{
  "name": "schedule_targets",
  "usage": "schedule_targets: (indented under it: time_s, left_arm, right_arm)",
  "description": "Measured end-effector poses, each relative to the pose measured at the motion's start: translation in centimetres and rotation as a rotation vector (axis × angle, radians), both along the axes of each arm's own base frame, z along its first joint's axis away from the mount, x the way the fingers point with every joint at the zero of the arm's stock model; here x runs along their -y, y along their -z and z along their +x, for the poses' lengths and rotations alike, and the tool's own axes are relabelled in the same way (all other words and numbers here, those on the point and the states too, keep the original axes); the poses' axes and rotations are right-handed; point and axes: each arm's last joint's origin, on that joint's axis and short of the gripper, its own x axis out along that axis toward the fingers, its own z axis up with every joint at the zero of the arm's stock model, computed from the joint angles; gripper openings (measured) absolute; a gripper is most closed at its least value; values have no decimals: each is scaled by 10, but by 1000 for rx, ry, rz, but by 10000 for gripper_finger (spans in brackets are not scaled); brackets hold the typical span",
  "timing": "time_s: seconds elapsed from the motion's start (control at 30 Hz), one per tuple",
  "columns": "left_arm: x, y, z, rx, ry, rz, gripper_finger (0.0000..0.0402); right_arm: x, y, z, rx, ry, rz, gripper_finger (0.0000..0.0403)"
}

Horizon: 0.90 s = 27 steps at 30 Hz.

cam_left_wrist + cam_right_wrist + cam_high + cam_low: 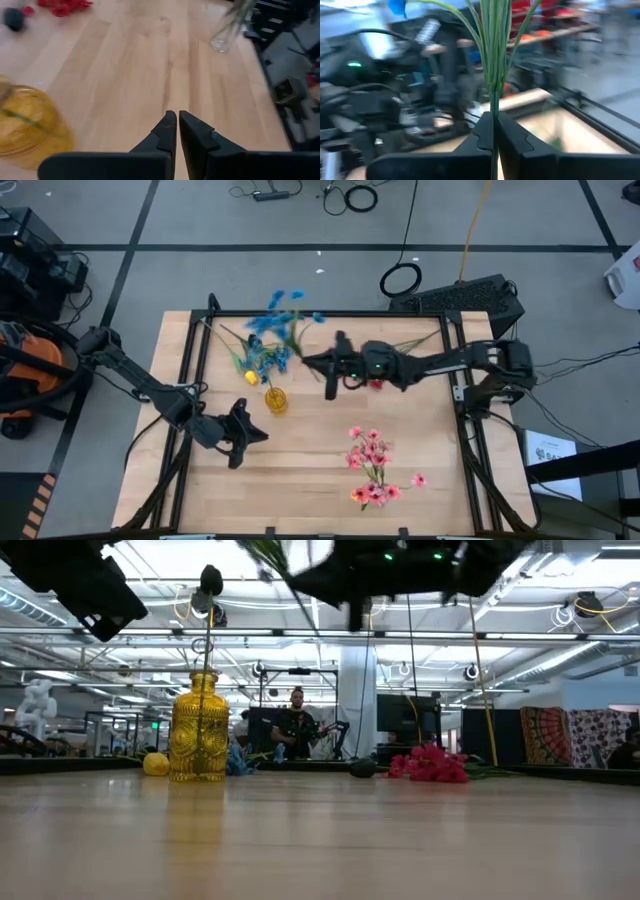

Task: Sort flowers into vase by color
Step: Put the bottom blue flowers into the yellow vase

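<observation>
Showing what the high view hides: right pincer (494, 131) clenched on green stems (494, 45)

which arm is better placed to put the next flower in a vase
Right. The right gripper is already shut on a green flower stem, held above the table near the blue flowers. The left gripper is shut and empty beside the yellow vase.

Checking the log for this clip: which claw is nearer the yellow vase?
Left, narrowly. The left claw sits on the near side of the yellow vase, shut and empty. The right claw is on its far right, shut on a green-stemmed flower.
</observation>
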Motion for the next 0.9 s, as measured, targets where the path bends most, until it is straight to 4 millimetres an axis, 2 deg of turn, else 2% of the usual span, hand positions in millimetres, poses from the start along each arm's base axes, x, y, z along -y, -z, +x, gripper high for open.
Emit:
schedule_targets:
  time_s: [0.17,0.4,0.57,0.8,0.9]
  left_arm:
    - [0,0,0,-8,-2,-29,26]
    - [1,-1,1,5,-2,-39,26]
    - [2,-4,2,38,-2,-61,26]
    - [3,-6,4,60,-6,-84,26]
    - [3,-6,3,55,-24,-115,26]
  right_arm:
    - [-2,4,31,112,-160,-50,0]
    - [-4,25,43,305,-194,-63,0]
    - [-6,45,50,317,-207,-44,0]
    - [-8,43,87,366,-306,-90,0]
    - [-8,48,98,370,-328,-98,0]
